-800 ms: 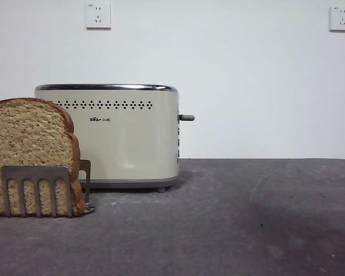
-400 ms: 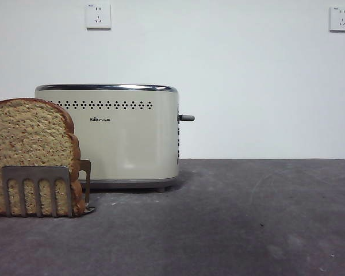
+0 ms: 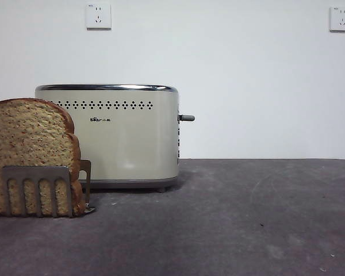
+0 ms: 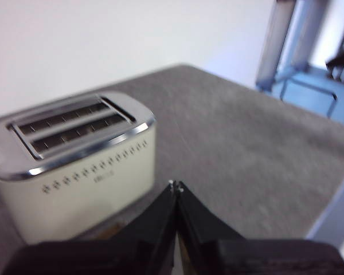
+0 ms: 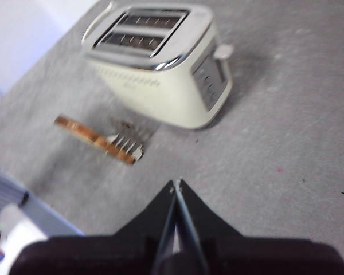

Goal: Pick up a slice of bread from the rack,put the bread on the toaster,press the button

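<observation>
A thick wholemeal slice of bread (image 3: 30,155), with speckled tan crumb, dark brown crust and a domed top, is shown standing upright in a small dull-grey metal toast rack (image 3: 39,190) with arched slots, at the left of the front view on a grey felt-covered bench (image 3: 236,218). The slice is seen to rise well above the rack's front plate. Just behind and beside the rack, a large cream-coloured boxy toaster (image 3: 123,138) with a chrome top rim is placed; a row of small dark vent holes and a small dark logo are visible on its side, and a grey side lever (image 3: 187,118) projects from its end. Two white wall sockets (image 3: 98,15) are mounted on the white wall behind.

In the left wrist view, the left tool (image 4: 175,185) is held above the bench near the toaster (image 4: 74,166), its black jaws pressed together on nothing; both toaster slots are seen empty. In the right wrist view, the right tool (image 5: 176,183) is likewise drawn fully together and empty, held above the bench, well apart from the slice (image 5: 83,133), rack (image 5: 126,146) and toaster (image 5: 160,63).
</observation>
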`<state>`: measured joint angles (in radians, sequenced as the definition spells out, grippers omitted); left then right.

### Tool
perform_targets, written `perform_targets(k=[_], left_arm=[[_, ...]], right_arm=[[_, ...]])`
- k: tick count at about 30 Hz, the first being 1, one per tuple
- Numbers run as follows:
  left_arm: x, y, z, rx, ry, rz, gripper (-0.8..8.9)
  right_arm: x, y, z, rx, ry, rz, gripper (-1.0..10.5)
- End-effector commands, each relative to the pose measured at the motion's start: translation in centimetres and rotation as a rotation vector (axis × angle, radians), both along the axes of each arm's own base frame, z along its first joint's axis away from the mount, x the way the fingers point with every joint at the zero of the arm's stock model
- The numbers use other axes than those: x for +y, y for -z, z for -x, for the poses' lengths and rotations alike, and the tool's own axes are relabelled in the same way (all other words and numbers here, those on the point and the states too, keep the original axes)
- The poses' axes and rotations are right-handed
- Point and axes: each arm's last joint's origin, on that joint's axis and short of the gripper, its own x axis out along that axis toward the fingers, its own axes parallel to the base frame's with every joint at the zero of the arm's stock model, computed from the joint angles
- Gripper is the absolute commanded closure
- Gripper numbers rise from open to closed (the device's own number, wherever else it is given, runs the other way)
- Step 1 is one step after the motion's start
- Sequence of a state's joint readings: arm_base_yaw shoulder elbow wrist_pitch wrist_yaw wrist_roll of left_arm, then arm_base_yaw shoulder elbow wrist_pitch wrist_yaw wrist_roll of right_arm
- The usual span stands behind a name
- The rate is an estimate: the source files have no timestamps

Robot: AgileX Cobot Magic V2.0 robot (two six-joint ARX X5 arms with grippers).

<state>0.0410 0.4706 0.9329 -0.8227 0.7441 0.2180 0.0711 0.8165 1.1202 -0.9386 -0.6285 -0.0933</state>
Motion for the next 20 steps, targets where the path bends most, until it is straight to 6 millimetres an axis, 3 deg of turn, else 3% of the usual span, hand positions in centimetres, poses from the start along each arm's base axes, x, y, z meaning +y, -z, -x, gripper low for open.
perform_targets(k=[1,8,9,13,14,20], left_arm=[[-0.09,0.13,0.15,-0.035,0.037,-0.081,8.22],[-0.21,0.11,0.22,-0.045,0.057,-0.098,8.05],[-0.19,0.13,0.20,-0.044,0.045,-0.104,7.67],[-0.12,0.17,0.07,-0.042,-0.016,-0.140,3.03],[-0.15,0.14,0.06,-0.047,-0.017,-0.144,2.42],[-0.58,-0.51,-0.46,-0.082,0.049,-0.192,2.47]], right_arm=[[0.22,-0.39,0.20,-0.051,-0.052,0.042,9.6],[0.28,-0.38,0.22,-0.049,-0.057,0.045,9.6],[0.28,-0.38,0.22,-0.050,-0.057,0.045,9.6],[0.28,-0.38,0.23,-0.049,-0.057,0.045,9.6],[0.28,-0.38,0.22,-0.050,-0.057,0.045,9.6],[0.28,-0.38,0.22,-0.050,-0.057,0.045,9.6]])
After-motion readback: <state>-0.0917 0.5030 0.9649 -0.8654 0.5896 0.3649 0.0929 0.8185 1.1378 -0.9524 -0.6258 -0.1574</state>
